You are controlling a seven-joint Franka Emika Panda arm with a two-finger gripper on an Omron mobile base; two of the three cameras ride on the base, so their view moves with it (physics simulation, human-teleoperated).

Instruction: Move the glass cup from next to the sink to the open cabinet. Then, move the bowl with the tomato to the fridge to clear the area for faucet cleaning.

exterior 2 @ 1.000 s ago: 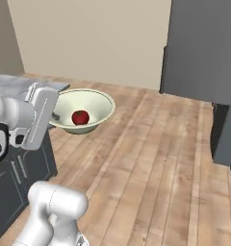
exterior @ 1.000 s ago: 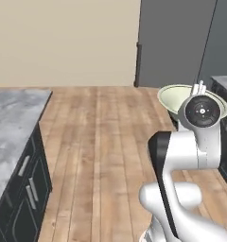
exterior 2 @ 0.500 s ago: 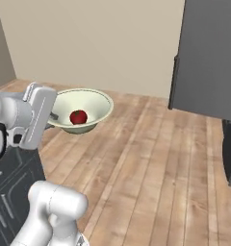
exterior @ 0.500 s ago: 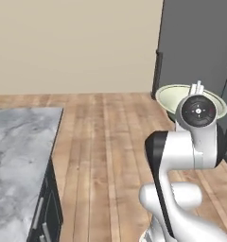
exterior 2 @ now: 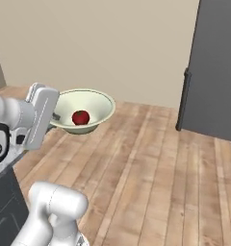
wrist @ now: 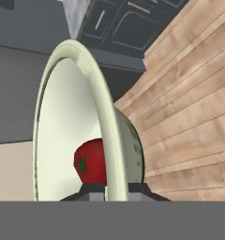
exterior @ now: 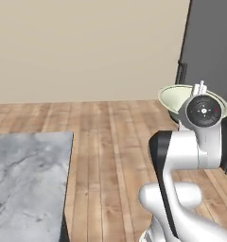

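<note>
My gripper (wrist: 115,188) is shut on the rim of the cream-white bowl (exterior 2: 91,106), one fingertip inside and one outside. I hold the bowl in the air above the wooden floor. The small red tomato (exterior 2: 80,117) rests inside the bowl (wrist: 67,117), and the tomato (wrist: 91,161) sits close to the fingers. From the left, the bowl (exterior: 174,98) peeks out behind my hand and gripper (exterior: 199,89). The fridge (exterior 2: 216,72) is the tall dark grey unit with a slim handle at the right, also the fridge (exterior: 212,47). Glass cup, sink, faucet and open cabinet are out of view.
A grey marble counter (exterior: 30,179) lies at the lower left, with dark lower cabinets (exterior 2: 2,206) beneath it. Wooden floor (exterior 2: 151,163) stretches between me and the fridge. A beige wall (exterior: 87,47) stands behind.
The whole picture has shifted as the base moved: the counter slid toward the lower left and the fridge grew larger at the right. The bowl stays in my grip.
</note>
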